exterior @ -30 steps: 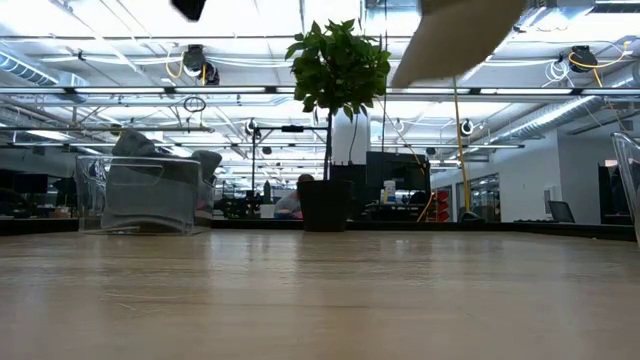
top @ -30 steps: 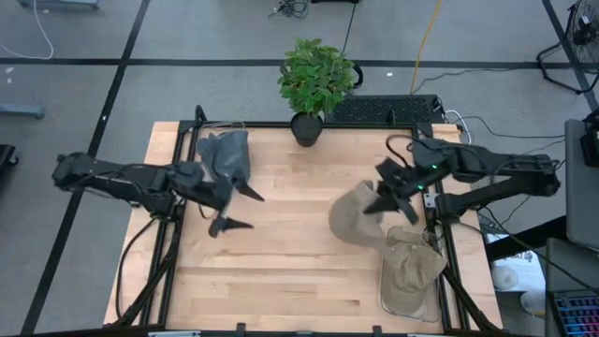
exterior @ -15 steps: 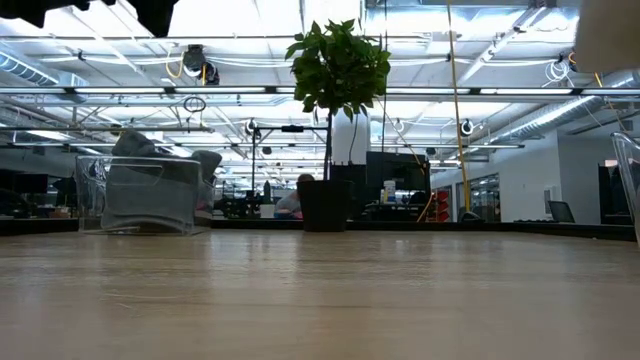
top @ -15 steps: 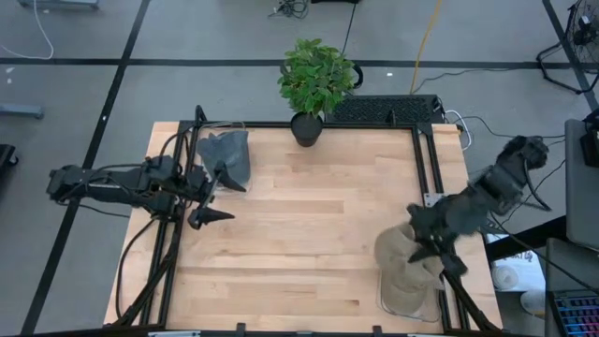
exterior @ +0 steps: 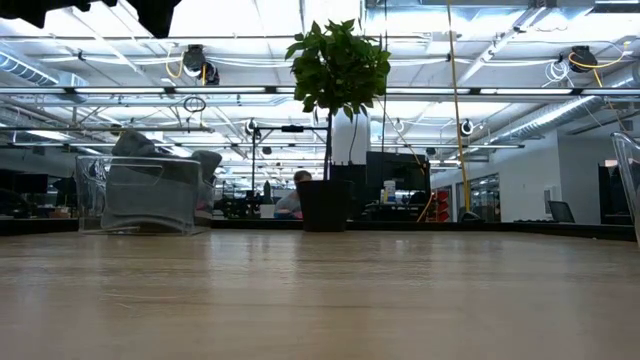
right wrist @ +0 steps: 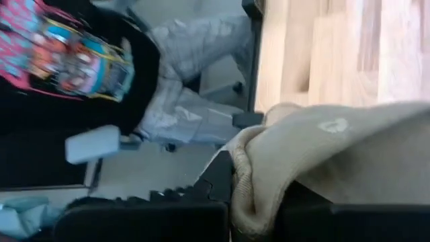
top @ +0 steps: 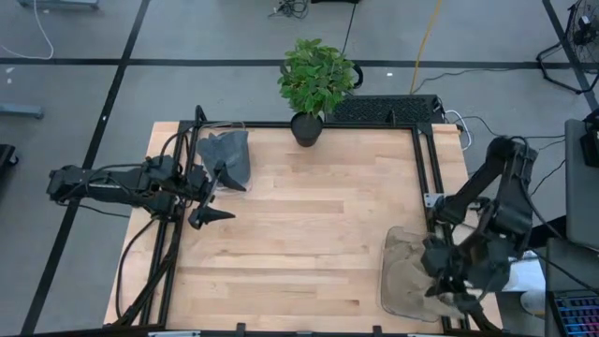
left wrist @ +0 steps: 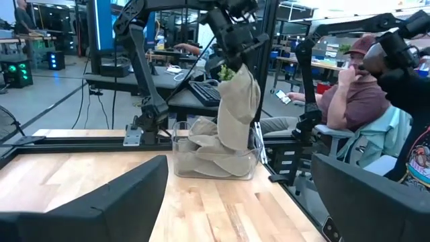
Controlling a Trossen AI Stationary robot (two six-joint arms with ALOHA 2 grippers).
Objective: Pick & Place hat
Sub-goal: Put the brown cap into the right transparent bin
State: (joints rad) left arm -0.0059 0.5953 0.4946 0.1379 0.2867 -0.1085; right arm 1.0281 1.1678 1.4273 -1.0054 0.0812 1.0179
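High view, with the left wrist view for detail: a tan hat [left wrist: 236,101] hangs from the right tool [left wrist: 236,50], whose jaws are closed on its edge, directly above a clear bin [top: 404,276] at the right front corner of the bench [top: 309,234]. The hat's lower edge already reaches into the bin, where more tan fabric lies heaped. The right wrist view shows the same fabric [right wrist: 322,161] pinched between that arm's own fingers.

Progress, as a judgement: the pick and the carry appear complete; what remains is to open the jaws so the hat drops, then lift the arm clear.

The left tool [top: 217,195], jaws spread wide and holding nothing, waits over the bench's left edge beside a second clear bin holding grey hats [top: 225,154].

The bench is pale butcher-block wood in a black frame, with a potted plant [top: 316,80] at its far edge. Beyond it, a seated person [left wrist: 363,94] is visible on the right side in an open workshop.
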